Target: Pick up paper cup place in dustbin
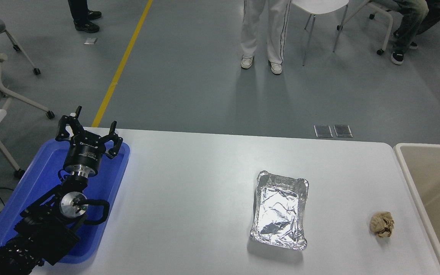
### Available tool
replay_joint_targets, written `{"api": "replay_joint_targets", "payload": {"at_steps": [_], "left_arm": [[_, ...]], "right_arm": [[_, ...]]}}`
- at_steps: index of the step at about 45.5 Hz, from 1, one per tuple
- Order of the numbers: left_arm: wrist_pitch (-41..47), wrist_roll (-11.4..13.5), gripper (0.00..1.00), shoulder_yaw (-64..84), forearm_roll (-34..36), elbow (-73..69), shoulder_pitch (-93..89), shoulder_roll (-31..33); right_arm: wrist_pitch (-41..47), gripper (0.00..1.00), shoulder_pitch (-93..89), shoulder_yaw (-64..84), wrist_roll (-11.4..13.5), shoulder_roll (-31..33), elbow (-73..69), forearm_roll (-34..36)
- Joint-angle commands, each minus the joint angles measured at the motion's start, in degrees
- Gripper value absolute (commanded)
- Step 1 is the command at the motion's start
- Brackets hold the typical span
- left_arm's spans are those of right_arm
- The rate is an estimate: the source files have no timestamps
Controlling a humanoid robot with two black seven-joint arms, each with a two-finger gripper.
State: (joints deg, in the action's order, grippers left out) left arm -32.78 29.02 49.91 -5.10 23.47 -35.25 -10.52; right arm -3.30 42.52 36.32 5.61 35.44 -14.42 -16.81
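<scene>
No paper cup shows anywhere in the head view. The beige dustbin (409, 172) stands against the table's right end, only its left rim and part of its inside in the picture. My left gripper (90, 128) is parked at the lower left, over the far end of the blue tray (40, 172), open and holding nothing. The right arm and its gripper are out of view.
A crinkled foil tray (280, 209) lies right of the table's middle. A crumpled brown paper ball (382, 224) sits near the dustbin. Beyond the table a person in white trousers (262, 30) stands, beside a white chair (319, 7); other people's legs show at the top corners.
</scene>
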Motion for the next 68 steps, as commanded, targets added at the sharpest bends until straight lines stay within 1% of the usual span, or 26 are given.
{"api": "replay_joint_targets", "payload": {"at_steps": [1,6,13,18,36,44,52,59,63,68], "left_arm": [[0.0,0.0,1.0,0.0,0.0,0.0,0.0,0.0],[0.0,0.0,1.0,0.0,0.0,0.0,0.0,0.0],[0.0,0.0,1.0,0.0,0.0,0.0,0.0,0.0],[0.0,0.0,1.0,0.0,0.0,0.0,0.0,0.1],[0.0,0.0,1.0,0.0,0.0,0.0,-0.1,0.0],[0.0,0.0,1.0,-0.1,0.0,0.0,-0.1,0.0],[0.0,0.0,1.0,0.0,0.0,0.0,-0.1,0.1],[0.0,0.0,1.0,0.0,0.0,0.0,-0.1,0.1],[0.0,0.0,1.0,0.0,0.0,0.0,-0.1,0.1],[0.0,0.0,1.0,0.0,0.0,0.0,-0.1,0.0]], "right_arm": [[-0.2,0.89,0.4,-0.5,0.0,0.1,-0.4,0.0],[-0.2,0.96,0.3,-1.6,0.0,0.2,-0.4,0.0],[0.0,0.97,0.4,-2.6,0.0,0.2,-1.2,0.0],[0.1,0.99,2.3,-2.6,0.0,0.9,-4.4,0.0],[0.8,1.0,14.2,-1.3,0.0,13.0,-28.0,0.0],[1.4,1.0,20.7,6.2,0.0,14.1,-34.5,0.1],[6.6,1.0,33.3,20.6,0.0,13.8,-41.7,0.1],[13.4,1.0,39.9,24.2,0.0,13.8,-44.6,0.0],[19.5,1.0,43.6,24.6,0.0,13.9,-46.2,-0.2],[30.1,1.0,49.6,26.6,0.0,13.4,-47.2,-0.3]]}}
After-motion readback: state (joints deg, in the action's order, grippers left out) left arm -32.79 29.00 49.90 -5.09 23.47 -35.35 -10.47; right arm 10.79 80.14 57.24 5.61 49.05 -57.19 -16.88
